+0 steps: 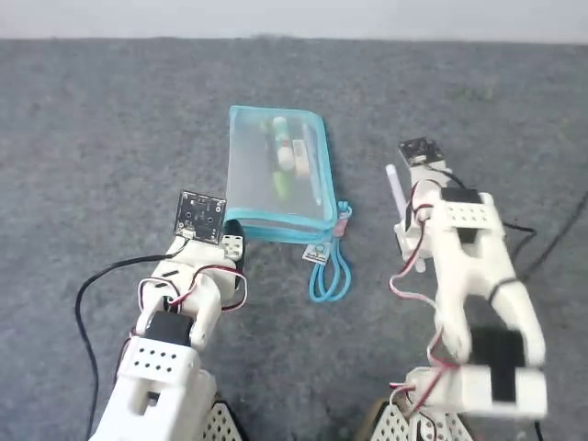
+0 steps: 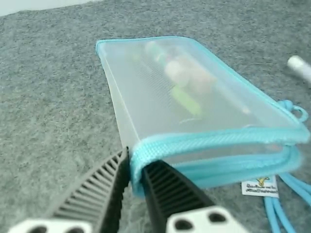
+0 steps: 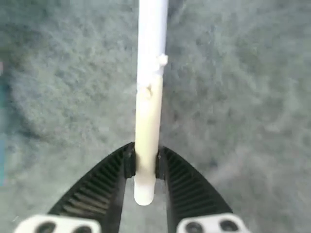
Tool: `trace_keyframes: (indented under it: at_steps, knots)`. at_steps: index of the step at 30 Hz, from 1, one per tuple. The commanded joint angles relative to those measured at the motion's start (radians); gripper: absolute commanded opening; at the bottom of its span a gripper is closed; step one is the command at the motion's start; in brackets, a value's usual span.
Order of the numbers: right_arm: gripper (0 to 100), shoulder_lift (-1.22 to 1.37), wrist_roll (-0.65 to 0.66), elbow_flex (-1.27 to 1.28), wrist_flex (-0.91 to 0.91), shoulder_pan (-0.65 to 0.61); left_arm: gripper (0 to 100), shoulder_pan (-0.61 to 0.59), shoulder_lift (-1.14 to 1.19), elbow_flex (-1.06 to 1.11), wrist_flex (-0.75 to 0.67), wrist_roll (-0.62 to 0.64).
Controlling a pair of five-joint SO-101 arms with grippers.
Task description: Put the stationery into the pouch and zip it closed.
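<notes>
Left fingers pinch pouch corner; right fingers pinch white pen near its end; best to steer far tip level into zip mouth beside left fingers.

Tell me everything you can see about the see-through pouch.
The translucent plastic pouch with turquoise zipper trim lies on the grey felt-like table, green and white stationery showing through. A turquoise cord loop and a small white tag trail from one corner. The left gripper is shut on the zipper edge at the neighbouring corner. The zip is open.
</notes>
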Motion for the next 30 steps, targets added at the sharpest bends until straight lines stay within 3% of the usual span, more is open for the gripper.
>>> trace_keyframes:
  at_steps: [1,5,8,10,14,24,30]
  knots:
    - [0.6,-0.274,-0.014,-0.032,0.150,-0.001,1,-0.003,-0.023,-0.007,-0.026,-0.009]
    - [0.6,-0.495,0.100,-0.028,0.320,-0.070,1,-0.003,-0.023,-0.007,-0.028,-0.009]
    - [0.7,-0.585,0.270,-0.025,0.483,-0.213,1,-0.003,-0.023,-0.007,-0.028,-0.009]
    - [0.7,-0.610,0.307,-0.025,0.553,-0.306,1,-0.003,-0.023,-0.007,-0.028,-0.009]
    - [0.7,-0.611,0.310,-0.017,0.593,-0.407,1,-0.003,-0.023,-0.007,-0.028,-0.009]
    - [0.7,-0.578,0.307,0.018,0.539,-0.421,1,-0.003,-0.023,-0.007,-0.029,-0.009]
    - [0.7,-0.366,0.189,-0.041,0.441,-0.484,1,-0.002,-0.023,-0.007,-0.029,-0.009]
